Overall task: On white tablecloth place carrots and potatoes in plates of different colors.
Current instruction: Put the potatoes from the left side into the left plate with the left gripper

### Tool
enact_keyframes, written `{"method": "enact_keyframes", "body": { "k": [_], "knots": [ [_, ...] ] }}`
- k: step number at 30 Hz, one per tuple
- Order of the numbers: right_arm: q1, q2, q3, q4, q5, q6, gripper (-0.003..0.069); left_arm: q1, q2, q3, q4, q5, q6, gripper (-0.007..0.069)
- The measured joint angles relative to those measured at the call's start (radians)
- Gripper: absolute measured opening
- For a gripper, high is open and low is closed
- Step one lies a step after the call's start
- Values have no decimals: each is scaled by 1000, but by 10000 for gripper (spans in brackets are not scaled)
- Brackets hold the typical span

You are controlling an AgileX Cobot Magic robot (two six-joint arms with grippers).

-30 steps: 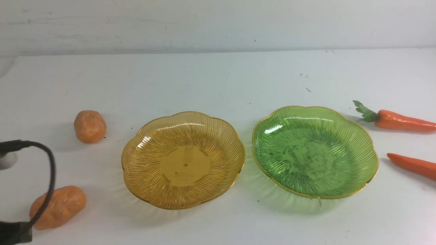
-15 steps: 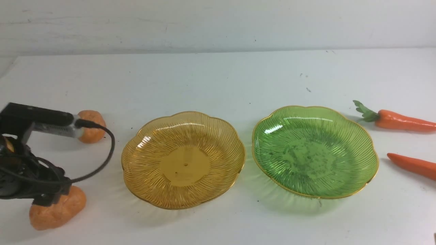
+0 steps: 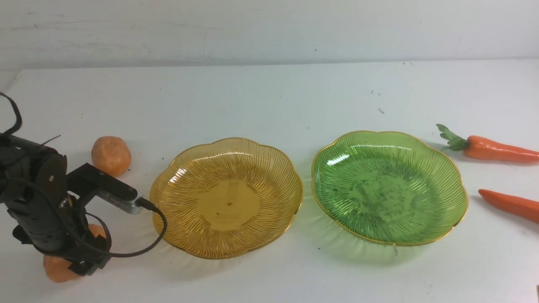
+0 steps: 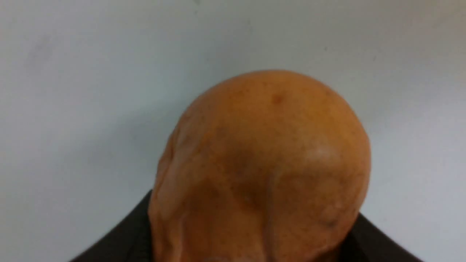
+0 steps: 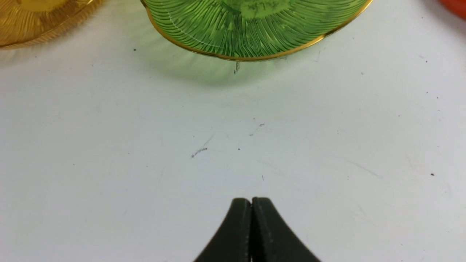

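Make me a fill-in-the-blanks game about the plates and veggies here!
The amber plate and the green plate are both ___.
The right hand is ___.
The left hand hangs over a ___.
Two carrots lie beside the ___ plate.
Missing words: empty, shut, potato, green.

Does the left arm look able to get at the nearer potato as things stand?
Likely yes: the left gripper is down at the nearer potato, which sits between its fingers in the wrist view, nothing else beside it. Grip unclear.
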Motion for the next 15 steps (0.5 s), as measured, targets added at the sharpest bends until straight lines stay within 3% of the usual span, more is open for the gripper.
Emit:
{"method": "enact_keyframes", "body": {
  "k": [3, 6, 10, 15],
  "knots": [
    [0, 0, 0, 1, -3, -8, -15, -1, -31, -90, -54, 97, -13, 405],
    [0, 0, 0, 1, -3, -11, -15, -19, -66, -207, -225, 148, -47, 402],
    [0, 0, 0, 1, -4, -12, -15, -118, -54, -283, -464, 16, -43, 404],
    [0, 0, 0, 1, -2, -14, -15, -231, 15, -306, -526, -121, -23, 427]
  ]
}}
